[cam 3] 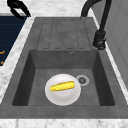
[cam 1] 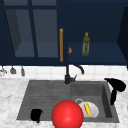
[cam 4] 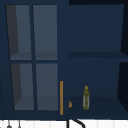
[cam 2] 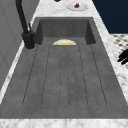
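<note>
Grey sink (cam 1: 45, 100): corn (cam 1: 87, 109) on plate (cam 1: 94, 110) in basin. Right hand (cam 1: 115, 86), fingers drooping relaxed, hovers right of sink; careless descent might knock plate. Left hand (cam 1: 36, 115), state unclear.

Both hands are black: the left hand (cam 1: 36, 115) at the lower left of the front view, the right hand (cam 1: 115, 86) at its right edge. The sink (cam 3: 62, 37) is dark grey with a ribbed drainboard. A white plate (cam 3: 62, 96) carries yellow corn (cam 3: 62, 86). A bright red ball (cam 1: 67, 114) sits low centre. The bench (cam 1: 10, 100) is white-grey marble. The cabinet (cam 4: 95, 30) is navy, its handle (cam 4: 61, 97) orange, the bottle (cam 4: 86, 98) olive green. The faucet (cam 3: 100, 27) is black.
</note>
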You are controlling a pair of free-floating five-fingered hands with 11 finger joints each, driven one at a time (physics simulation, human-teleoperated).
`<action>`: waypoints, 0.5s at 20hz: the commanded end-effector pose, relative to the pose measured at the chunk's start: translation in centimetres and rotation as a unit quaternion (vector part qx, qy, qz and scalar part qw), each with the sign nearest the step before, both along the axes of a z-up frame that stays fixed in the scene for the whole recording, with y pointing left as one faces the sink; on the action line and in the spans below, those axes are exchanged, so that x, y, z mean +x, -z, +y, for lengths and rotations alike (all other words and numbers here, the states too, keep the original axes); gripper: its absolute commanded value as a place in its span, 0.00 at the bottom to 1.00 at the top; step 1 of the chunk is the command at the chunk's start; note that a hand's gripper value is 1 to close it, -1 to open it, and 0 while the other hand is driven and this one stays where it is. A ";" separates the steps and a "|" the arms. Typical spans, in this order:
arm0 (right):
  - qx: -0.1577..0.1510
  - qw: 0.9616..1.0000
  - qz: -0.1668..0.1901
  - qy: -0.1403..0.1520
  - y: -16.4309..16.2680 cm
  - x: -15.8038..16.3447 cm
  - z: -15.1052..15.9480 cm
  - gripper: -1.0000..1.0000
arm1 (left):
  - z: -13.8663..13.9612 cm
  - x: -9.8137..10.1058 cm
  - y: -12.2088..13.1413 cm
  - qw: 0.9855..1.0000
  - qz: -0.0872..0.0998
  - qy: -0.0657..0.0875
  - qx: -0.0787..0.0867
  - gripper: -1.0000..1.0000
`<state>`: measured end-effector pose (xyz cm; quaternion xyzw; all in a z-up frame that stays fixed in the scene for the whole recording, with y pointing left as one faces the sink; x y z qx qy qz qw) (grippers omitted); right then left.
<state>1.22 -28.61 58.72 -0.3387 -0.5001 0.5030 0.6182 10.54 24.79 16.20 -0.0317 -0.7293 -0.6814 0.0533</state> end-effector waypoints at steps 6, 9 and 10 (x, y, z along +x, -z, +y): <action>-0.031 0.999 0.017 -0.005 3.8 -0.8 -1.9 0.00 | 0.0 0.0 0.0 1.000 0.000 0.000 0.000 0.50; -0.031 0.999 0.016 -0.003 4.7 -0.7 -2.4 0.00 | 0.0 0.0 0.0 1.000 0.000 0.000 0.000 0.50; -0.029 0.999 0.017 -0.002 4.9 -0.7 -2.7 0.00 | 0.0 0.0 0.0 1.000 0.000 0.000 0.000 0.50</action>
